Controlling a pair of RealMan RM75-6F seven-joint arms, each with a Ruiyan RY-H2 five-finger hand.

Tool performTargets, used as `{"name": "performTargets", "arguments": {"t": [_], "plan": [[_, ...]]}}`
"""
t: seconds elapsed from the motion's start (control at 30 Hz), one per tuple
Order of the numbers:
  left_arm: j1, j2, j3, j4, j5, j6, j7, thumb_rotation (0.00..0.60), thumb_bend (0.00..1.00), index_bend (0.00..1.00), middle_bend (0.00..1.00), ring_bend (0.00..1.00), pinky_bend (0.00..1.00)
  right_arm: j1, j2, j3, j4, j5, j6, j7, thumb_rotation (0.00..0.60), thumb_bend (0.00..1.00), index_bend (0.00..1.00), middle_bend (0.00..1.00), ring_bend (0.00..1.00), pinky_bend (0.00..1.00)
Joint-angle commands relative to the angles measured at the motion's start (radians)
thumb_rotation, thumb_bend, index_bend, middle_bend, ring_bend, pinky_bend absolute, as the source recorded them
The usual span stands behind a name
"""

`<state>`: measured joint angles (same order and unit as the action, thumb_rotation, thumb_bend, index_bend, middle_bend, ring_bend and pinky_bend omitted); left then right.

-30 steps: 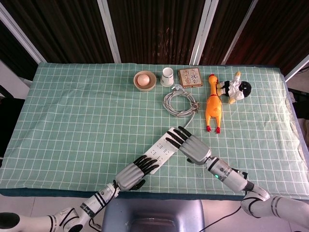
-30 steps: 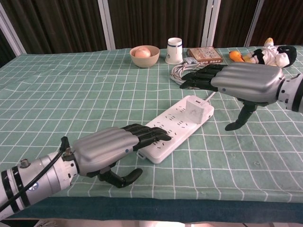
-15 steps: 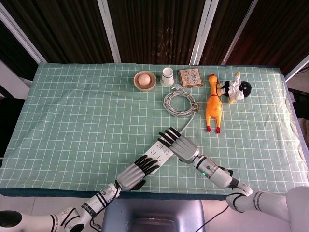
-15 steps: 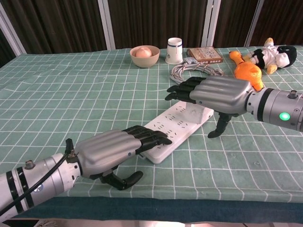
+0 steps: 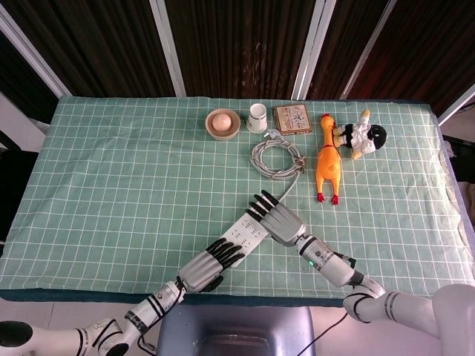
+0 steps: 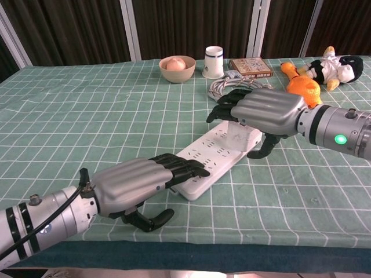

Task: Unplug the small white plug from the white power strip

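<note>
Two hands on white power strip (image 6: 211, 158): left hand (image 6: 134, 182) pressing near end, fingers flat, extended; right hand (image 6: 262, 111) hovering over small white plug (image 6: 240, 137), fingers spread, thumb down.

Both hands: silver-grey ribbed metal backs w/ black fingers. Left hand (image 6: 136, 182) has moulded ridges running along its back, black fingers (image 6: 182, 165) segmented, black thumb underneath. Its wrist is a silver cylinder w/ small screws and a thin black cable looping off the top; forearm further back is white w/ black bands, seen in head view as well (image 5: 202, 268). Right hand (image 6: 264, 110) has the same ribbed silver shell, black fingers (image 6: 227, 104), black thumb below. Right wrist: silver collar, then a black ring, then a silver section w/ a lit green LED. Forearm beyond is white and rounded in head view (image 5: 280, 222).
</note>
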<state>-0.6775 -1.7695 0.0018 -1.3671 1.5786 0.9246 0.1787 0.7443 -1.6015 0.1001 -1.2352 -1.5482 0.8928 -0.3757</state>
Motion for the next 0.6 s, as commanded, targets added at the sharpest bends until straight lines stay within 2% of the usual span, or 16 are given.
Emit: {"name": "performTargets", "arguments": {"t": [0.03, 0.23, 0.47, 0.6], "plan": [[-0.004, 0.003, 0.000, -0.005, -0.004, -0.004, 0.004, 0.600, 0.53, 0.00, 0.00, 0.00, 0.00, 0.002, -0.006, 0.002, 0.005, 0.013, 0.002, -0.019, 0.600, 0.38, 0.32, 0.26, 0.03, 0.09], [-0.008, 0.001, 0.004, -0.009, -0.013, -0.003, 0.013, 0.600, 0.53, 0.00, 0.00, 0.00, 0.00, 0.006, -0.009, 0.000, 0.001, 0.030, 0.008, -0.045, 0.600, 0.39, 0.36, 0.30, 0.06, 0.11], [-0.012, 0.001, 0.007, -0.011, -0.022, -0.003, 0.023, 0.600, 0.53, 0.00, 0.00, 0.00, 0.00, 0.011, -0.010, -0.011, -0.002, 0.037, 0.009, -0.054, 0.600, 0.39, 0.49, 0.35, 0.14, 0.23], [-0.013, 0.000, 0.008, -0.011, -0.028, -0.004, 0.028, 0.600, 0.53, 0.00, 0.00, 0.00, 0.00, 0.013, -0.010, -0.017, -0.003, 0.042, 0.007, -0.058, 0.600, 0.39, 0.55, 0.38, 0.19, 0.25]]}}
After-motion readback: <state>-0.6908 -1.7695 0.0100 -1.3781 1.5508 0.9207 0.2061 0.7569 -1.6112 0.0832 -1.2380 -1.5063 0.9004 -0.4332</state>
